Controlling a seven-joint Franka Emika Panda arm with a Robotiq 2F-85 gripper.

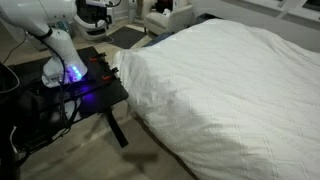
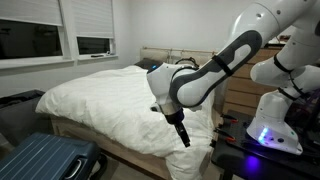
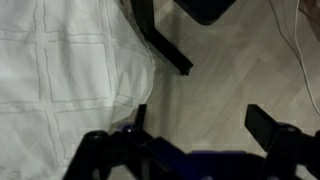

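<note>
Near left: blue suitcase (image 2: 45, 158) on floor. Middle: gripper (image 2: 183, 133) pointing down, jaws spread wide, holding nothing, just beside hanging edge of white duvet (image 2: 105, 98), above wooden floor (image 3: 230, 70). Far: window (image 2: 95, 45) beyond bed.

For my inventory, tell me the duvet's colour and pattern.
The duvet is white with a faint stitched grid of squares, clearest in the wrist view.

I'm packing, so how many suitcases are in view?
1: a blue suitcase on the floor beside the bed in an exterior view; others may be hidden behind the bed.
</note>
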